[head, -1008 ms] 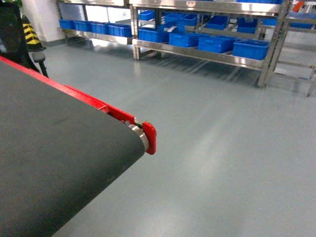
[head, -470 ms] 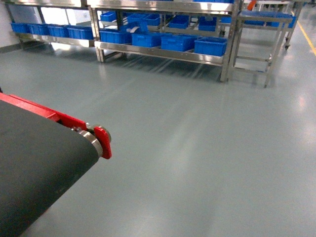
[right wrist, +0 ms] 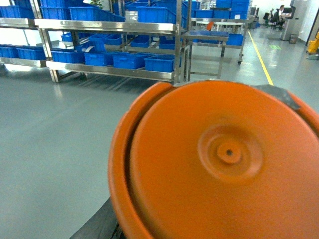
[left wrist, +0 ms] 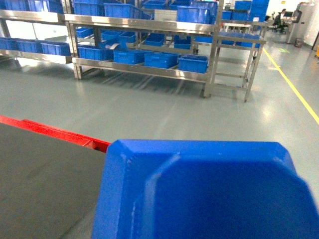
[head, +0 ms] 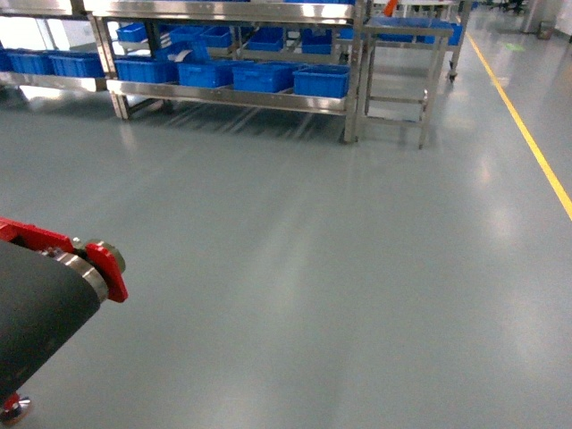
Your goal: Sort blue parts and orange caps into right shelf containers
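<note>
While bare grey floor lies open up to the steel shelf's bright blue ribbed plastic crates, a bright blue angled plastic part fills the left wrist view and a round orange plastic cap the right; neither tool shows, grip cannot be told.

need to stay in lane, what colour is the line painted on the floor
Yellow: the floor line runs along the right side, clearest in the head view.

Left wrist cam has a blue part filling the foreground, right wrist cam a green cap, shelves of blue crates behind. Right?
Not quite. The cap in the right wrist view is orange, not green. The blue part in the left wrist view and the shelves of blue crates are as you say.
</note>
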Motion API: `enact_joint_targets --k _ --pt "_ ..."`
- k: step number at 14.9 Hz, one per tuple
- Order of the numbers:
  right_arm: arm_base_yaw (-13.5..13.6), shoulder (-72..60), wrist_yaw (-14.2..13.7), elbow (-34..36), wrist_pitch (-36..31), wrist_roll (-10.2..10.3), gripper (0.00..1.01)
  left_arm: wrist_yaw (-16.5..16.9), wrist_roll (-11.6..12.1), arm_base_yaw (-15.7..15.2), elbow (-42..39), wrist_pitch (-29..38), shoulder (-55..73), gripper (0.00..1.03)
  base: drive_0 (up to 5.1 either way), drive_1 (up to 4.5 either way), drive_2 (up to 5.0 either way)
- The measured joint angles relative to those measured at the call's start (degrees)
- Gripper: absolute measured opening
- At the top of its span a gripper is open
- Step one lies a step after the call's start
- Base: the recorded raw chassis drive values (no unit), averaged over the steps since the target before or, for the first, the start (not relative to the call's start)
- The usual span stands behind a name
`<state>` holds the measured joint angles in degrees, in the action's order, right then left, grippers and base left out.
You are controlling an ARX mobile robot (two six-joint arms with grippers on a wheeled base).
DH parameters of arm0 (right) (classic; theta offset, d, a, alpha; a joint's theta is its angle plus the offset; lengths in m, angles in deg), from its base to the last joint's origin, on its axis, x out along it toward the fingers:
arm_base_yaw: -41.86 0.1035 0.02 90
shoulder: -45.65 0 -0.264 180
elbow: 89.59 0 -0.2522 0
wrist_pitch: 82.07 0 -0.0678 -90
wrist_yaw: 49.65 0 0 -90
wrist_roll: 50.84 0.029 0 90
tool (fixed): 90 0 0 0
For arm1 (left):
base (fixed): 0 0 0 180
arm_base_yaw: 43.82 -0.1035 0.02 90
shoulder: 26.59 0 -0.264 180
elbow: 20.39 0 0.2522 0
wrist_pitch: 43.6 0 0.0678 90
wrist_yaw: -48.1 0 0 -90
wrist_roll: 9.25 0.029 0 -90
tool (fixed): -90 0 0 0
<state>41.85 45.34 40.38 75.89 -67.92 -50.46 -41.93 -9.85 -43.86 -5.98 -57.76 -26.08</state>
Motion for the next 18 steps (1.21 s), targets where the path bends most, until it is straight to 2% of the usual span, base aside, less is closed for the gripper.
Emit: enact_joint_targets --k 14,18 --pt "0.0 0.0 0.0 0.0 0.0 0.0 0.44 0.0 0.0 0.0 0.0 0.0 0.0 0.42 -1.7 -1.7 -1.7" --pt "0.0 0.0 0.0 0.0 0.0 0.0 0.44 0.0 0.0 0.0 0.0 0.0 0.0 0.42 -0.1 4.1 -4.4"
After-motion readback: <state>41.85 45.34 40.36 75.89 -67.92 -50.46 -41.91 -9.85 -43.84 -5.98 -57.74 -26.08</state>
